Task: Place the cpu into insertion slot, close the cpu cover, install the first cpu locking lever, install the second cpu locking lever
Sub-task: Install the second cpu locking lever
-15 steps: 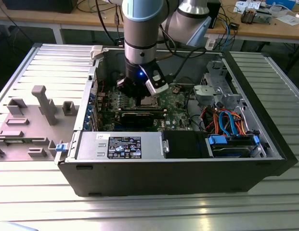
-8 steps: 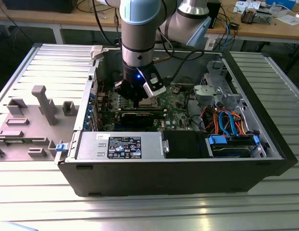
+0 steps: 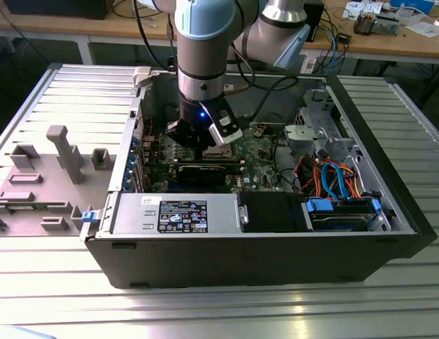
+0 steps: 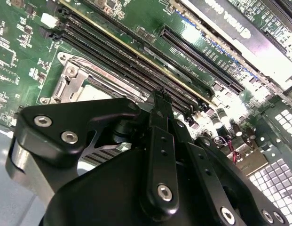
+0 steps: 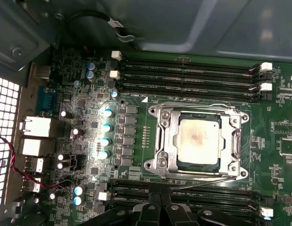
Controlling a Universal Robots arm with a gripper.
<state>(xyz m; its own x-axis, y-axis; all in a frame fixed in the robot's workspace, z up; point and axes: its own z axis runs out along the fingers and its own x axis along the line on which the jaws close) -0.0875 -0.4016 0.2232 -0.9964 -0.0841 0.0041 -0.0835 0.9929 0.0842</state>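
In the first wrist view the cpu [image 5: 198, 140], a square chip with a dull silver top, sits in the insertion slot [image 5: 153, 164] on the green motherboard. The cpu cover [image 5: 166, 141], a silvery windowed frame, lies flat around the chip. A thin wire lever [image 5: 197, 105] runs along one side of the socket and another lever [image 5: 207, 181] along the opposite side. My gripper [image 5: 162, 209] hangs shut and holding nothing over the memory slots beside the socket. In the second wrist view the gripper [image 4: 159, 96] sits next to the socket corner [image 4: 70, 80]. In the exterior view the gripper [image 3: 203, 145] is low inside the case.
Long black memory slots [image 5: 188, 70] flank the socket. A long black card [image 3: 205, 169], a grey power supply [image 3: 177, 212] and a drive bay with blue tabs [image 3: 343, 212] fill the case front. Orange and blue cables [image 3: 332, 176] lie at the exterior view's right. A grey fixture [image 3: 63, 152] stands outside.
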